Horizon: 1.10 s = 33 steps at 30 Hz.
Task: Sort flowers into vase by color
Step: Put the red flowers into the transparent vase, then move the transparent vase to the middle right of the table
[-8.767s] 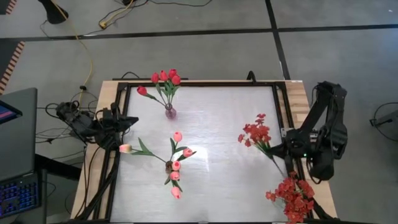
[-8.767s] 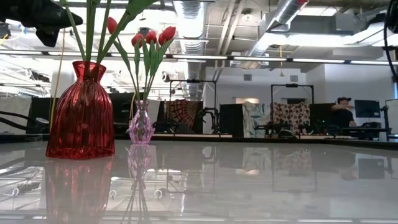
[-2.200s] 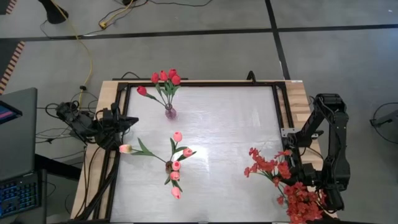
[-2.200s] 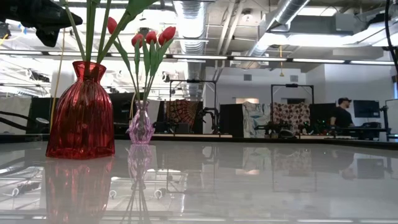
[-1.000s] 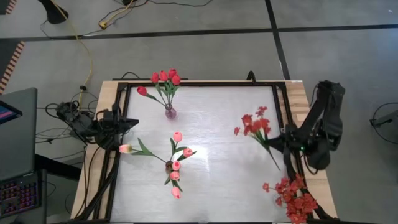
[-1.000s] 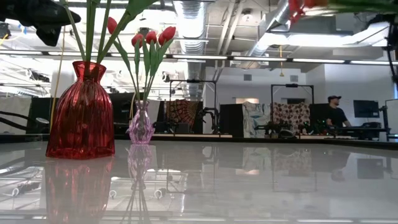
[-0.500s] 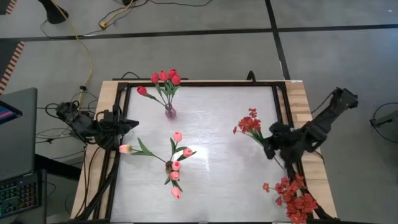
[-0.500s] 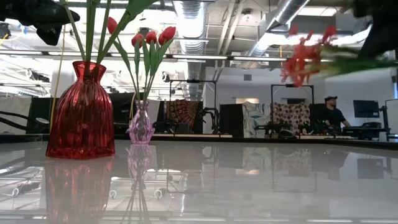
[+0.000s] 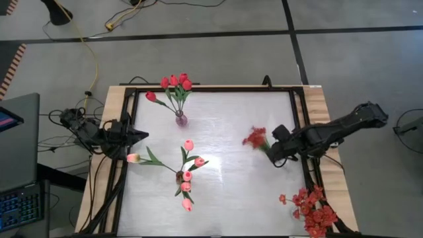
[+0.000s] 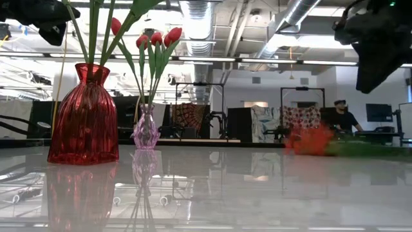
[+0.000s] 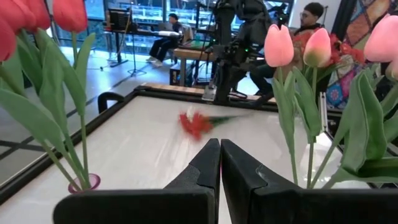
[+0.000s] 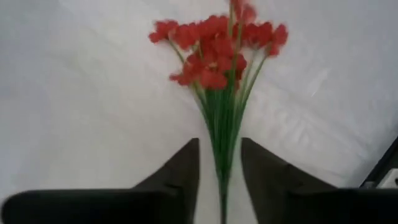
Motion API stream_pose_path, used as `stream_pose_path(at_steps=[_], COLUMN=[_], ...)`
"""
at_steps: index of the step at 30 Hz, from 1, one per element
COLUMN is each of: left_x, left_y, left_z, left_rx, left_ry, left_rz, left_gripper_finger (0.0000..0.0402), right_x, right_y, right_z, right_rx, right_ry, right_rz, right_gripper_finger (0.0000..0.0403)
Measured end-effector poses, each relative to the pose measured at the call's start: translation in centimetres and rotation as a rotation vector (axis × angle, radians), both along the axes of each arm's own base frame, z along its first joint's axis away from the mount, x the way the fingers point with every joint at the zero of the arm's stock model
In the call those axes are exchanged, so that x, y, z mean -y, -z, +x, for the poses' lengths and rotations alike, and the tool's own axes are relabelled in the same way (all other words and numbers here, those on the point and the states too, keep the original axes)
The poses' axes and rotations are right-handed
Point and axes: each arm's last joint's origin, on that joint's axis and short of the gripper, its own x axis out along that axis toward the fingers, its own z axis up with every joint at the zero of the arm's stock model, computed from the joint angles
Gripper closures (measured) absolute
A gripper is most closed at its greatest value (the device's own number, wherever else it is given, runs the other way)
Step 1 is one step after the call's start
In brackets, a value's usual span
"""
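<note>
My right gripper (image 9: 269, 147) reaches in from the right edge over the table's right-middle, and its fingers stand apart (image 12: 220, 146). A spray of small red blossoms (image 12: 214, 56) on green stems shows blurred below and ahead of it, level at table height (image 10: 310, 140); I see no finger touching it. Red tulips stand in a small clear-pink vase (image 9: 180, 119). Pink tulips (image 9: 188, 175) stand in a ribbed red vase (image 10: 84, 116). More red sprays (image 9: 310, 208) are heaped at the near right corner. My left gripper (image 11: 220, 146) waits shut at the left edge.
A black frame (image 9: 297, 119) runs round the white tabletop. Bare table (image 9: 225, 119) lies between the two vases and the dropped spray. A laptop (image 9: 16, 142) sits off the left side. In the room beyond, a person (image 10: 341, 117) sits at a desk.
My right arm has swung from the table's right edge toward the middle and stretched out almost level. The red spray went with it, from high above the table to table height, lying level and blurred. The vases, the tulips and the left arm have kept still.
</note>
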Motion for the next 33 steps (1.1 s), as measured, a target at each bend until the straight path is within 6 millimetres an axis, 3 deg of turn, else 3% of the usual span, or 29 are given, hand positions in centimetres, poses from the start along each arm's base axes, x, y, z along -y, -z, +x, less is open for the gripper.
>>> stream_pose_path(at_steps=[7, 14, 19, 26, 30, 33], left_x=[0.0, 0.2, 0.3, 0.4, 0.5, 0.5], left_y=[0.0, -0.1, -0.1, -0.1, -0.1, -0.1], left_z=[0.0, 0.0, 0.0, 0.0, 0.0, 0.0], left_rx=[0.0, 0.002, 0.002, 0.003, 0.003, 0.002], left_ry=[0.0, 0.065, 0.1, 0.145, 0.164, 0.184], left_rz=[0.001, 0.018, 0.018, 0.031, 0.031, 0.032], left_gripper_finger=[0.0401, 0.0401, 0.0401, 0.0401, 0.0401, 0.0401], right_x=[0.2, -0.9, -2.8, -6.0, -7.7, -8.8], right_y=[-1.9, -2.5, -1.7, -0.9, -0.4, -0.2], right_z=[0.6, 0.9, -0.4, -0.9, -0.3, 0.5], right_rx=[-0.006, -0.078, -0.305, -0.488, -0.471, -0.421], right_ry=[-0.054, -0.013, 0.098, 0.208, 0.179, 0.134], right_rz=[0.177, 0.504, 0.569, 0.683, 0.718, 0.771], right_gripper_finger=[0.016, 0.0147, 0.0185, 0.0307, 0.0361, 0.0369])
